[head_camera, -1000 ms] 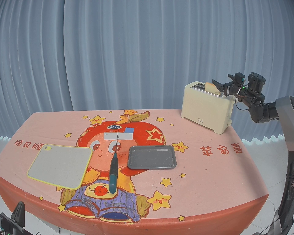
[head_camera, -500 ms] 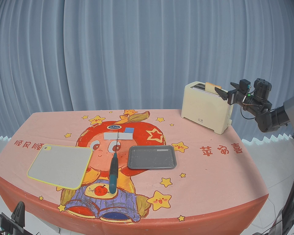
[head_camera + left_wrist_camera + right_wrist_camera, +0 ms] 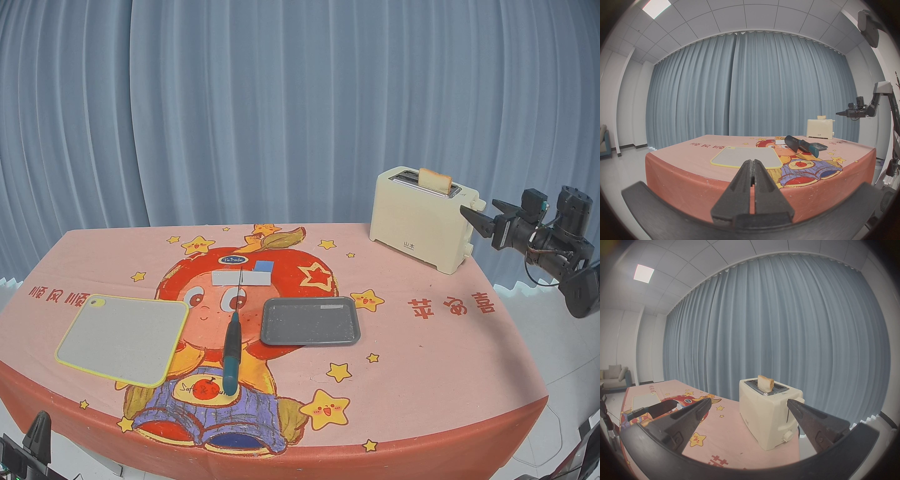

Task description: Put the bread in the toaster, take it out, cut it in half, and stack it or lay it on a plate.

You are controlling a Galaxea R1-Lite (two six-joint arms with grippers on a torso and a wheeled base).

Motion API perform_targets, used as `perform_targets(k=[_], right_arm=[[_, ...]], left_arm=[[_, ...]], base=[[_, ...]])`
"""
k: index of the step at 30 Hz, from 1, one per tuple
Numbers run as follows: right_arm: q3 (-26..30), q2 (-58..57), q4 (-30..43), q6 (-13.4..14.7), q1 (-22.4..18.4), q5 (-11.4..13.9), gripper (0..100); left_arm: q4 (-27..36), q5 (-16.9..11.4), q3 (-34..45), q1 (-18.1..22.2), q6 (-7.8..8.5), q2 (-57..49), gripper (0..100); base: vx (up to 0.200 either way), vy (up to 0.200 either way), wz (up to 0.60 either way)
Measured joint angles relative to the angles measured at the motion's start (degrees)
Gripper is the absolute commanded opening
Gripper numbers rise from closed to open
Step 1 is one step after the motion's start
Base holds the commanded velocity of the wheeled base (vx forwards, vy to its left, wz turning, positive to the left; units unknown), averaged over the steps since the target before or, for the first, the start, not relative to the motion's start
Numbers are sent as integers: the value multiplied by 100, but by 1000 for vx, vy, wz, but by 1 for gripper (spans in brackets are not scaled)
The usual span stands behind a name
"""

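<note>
Hovering right gripper (image 3: 480, 211), spread wide, just right of toaster (image 3: 419, 225) bearing bread (image 3: 434, 180); holding left gripper (image 3: 753, 162) pressed together, near left.

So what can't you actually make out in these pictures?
- Bread: its lower part is hidden inside the toaster slot, in the head and right wrist views.
- Knife: the blade shows edge-on in the head view, as a thin line.
- Left gripper: cut off by the head view's bottom edge.
</note>
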Motion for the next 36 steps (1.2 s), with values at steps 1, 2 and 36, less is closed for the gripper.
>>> perform_targets(k=[1,2,36], right_arm=[[156,-74,-145,11,2,-9,100],[344,-167,-354,27,11,-27,100],[2847,-254,-2369,67,-66,-391,0]], left_arm=[[0,-2,0,0,0,0,0],[0,-2,0,0,2,0,0],[0,0,0,0,0,0,0]], base=[[0,0,0],[0,0,0],[0,0,0]])
